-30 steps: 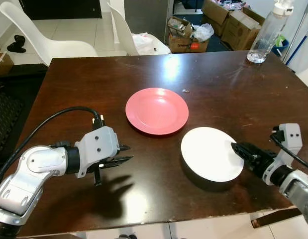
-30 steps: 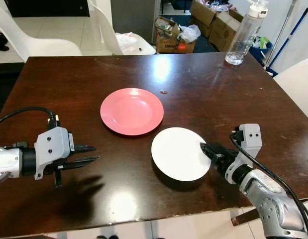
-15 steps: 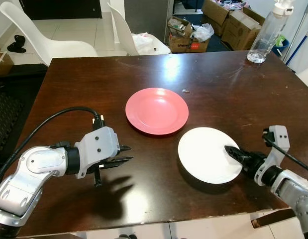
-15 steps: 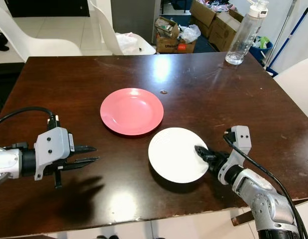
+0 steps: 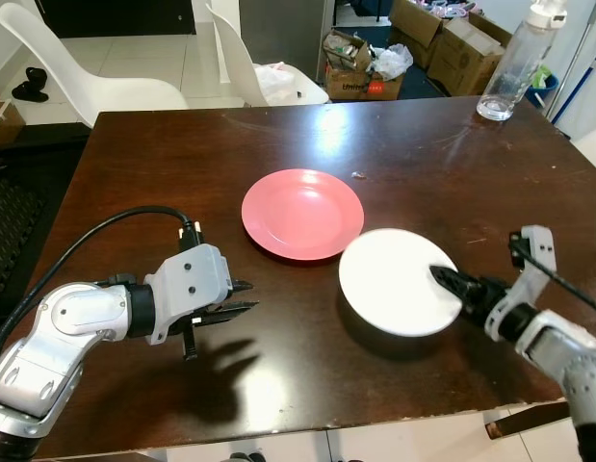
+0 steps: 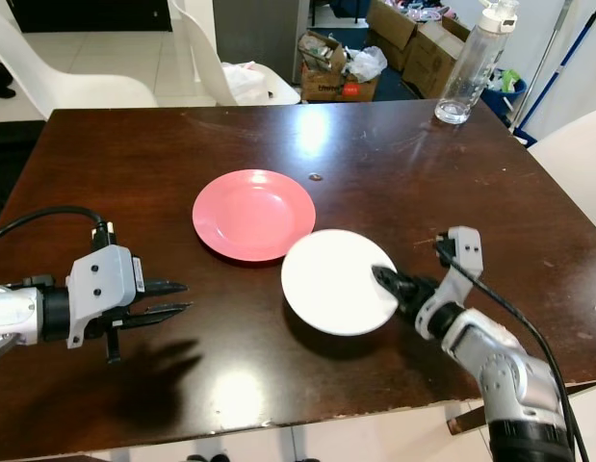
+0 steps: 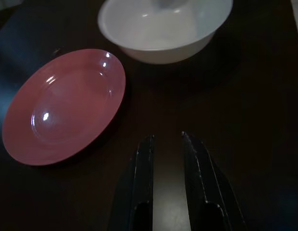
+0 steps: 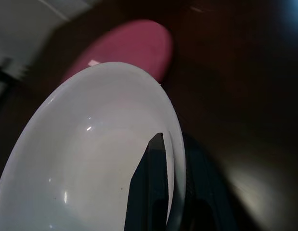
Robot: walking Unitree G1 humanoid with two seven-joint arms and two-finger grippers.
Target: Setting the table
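The right gripper point(image 6: 384, 280) grips the white bowl point(image 6: 334, 281) by its rim, lifted just right of the pink plate point(image 6: 253, 214), likely to set on it next, while the left gripper point(image 5: 242, 297) hovers slightly parted, empty, near-left.

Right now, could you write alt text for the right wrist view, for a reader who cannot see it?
The right gripper is shut on the rim of a white bowl, one black finger inside and one outside. Beyond the bowl, a pink plate lies on the dark table.
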